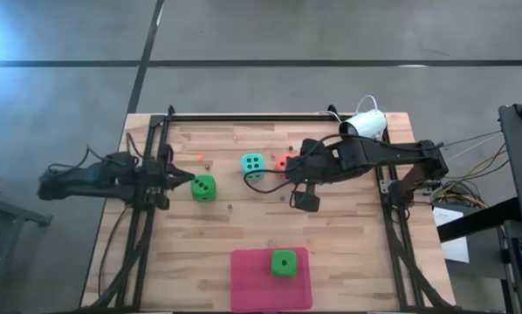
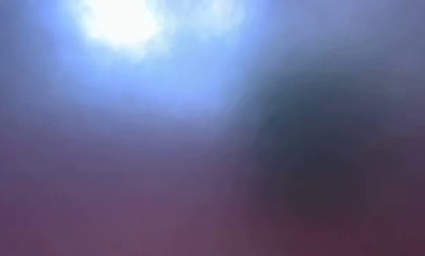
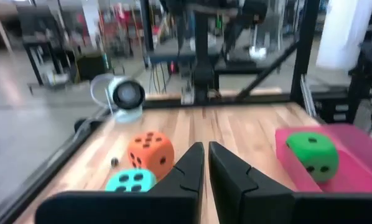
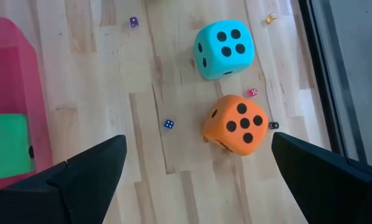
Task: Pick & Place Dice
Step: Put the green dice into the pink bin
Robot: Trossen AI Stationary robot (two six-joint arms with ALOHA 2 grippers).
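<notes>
From above, the wooden table (image 1: 348, 253) held four dice. One green die (image 1: 284, 263) sat on the pink mat (image 1: 252, 283) at the table's six o'clock edge. The second green die (image 1: 204, 187) lay on the bare wood toward nine o'clock of the table's middle, just beyond the tip of the left gripper (image 1: 184, 179). That gripper's fingers (image 3: 189, 171) were pressed nearly together with nothing between them, as its own wrist view showed.

The teal die (image 1: 252, 164) and the orange die (image 1: 283, 163) sat near each other but apart, around the table's centre toward twelve o'clock, the orange one at three o'clock of the teal one.

The right gripper (image 1: 301, 168) hovered right over the orange die, reaching in from three o'clock. Its fingers (image 4: 86, 171) were spread wide, gripping nothing, the orange die showing between them. A few tiny dice (image 4: 168, 124) were scattered on the wood nearby. The low view showed only blur.
</notes>
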